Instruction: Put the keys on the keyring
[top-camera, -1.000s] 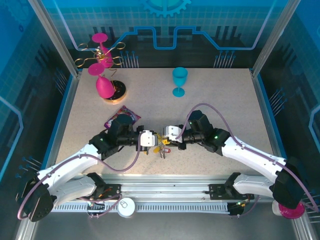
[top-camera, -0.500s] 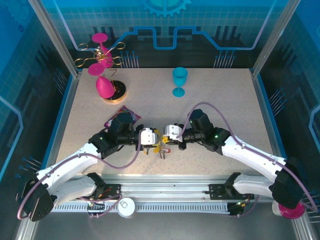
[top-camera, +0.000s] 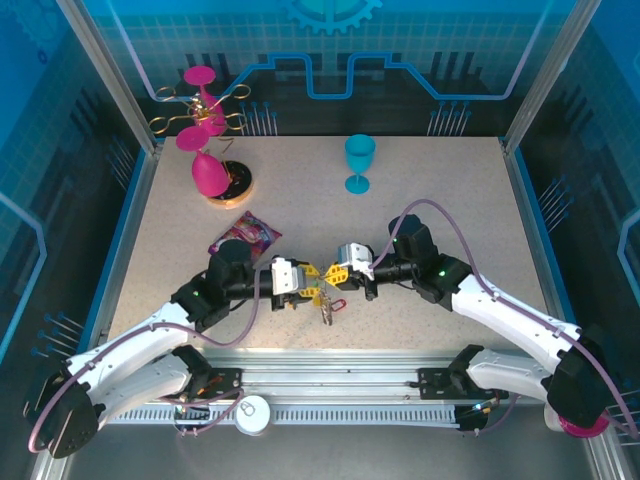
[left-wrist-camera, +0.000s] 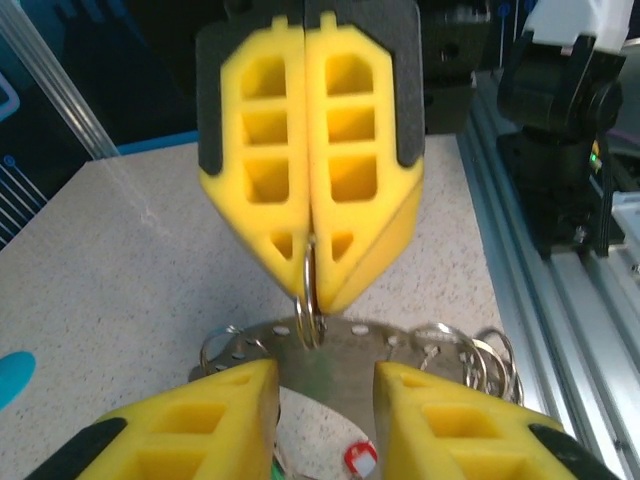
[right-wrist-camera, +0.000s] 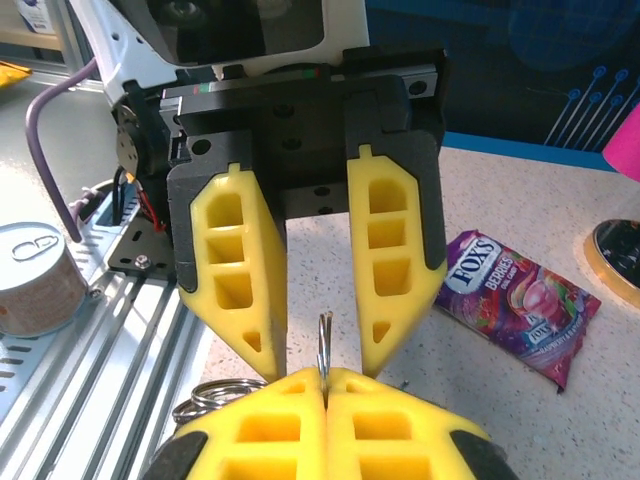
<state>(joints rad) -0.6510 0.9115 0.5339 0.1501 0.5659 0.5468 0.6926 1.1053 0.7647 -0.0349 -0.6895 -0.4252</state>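
Finding: the grip has changed hands. A second ago the left gripper (left-wrist-camera: 325, 400) was closed and the right gripper (left-wrist-camera: 309, 262) stood slightly apart. Now the right fingers are pressed together on the thin wire of the keyring (left-wrist-camera: 308, 305), while the left fingers stand apart on either side of it, touching nothing that can be seen.

Location: the keyring is held clear of the table (top-camera: 420, 200), between the two wrists. Below it hangs a curved perforated metal plate (left-wrist-camera: 330, 352) carrying several smaller split rings.

Keys: the keys (top-camera: 325, 310) appear to dangle under the grippers beside the red clip (top-camera: 338, 305). The overhead view is too small to confirm whether they are already threaded.

Assessment: the handover looks complete. The left arm is free to fetch or guide a key.
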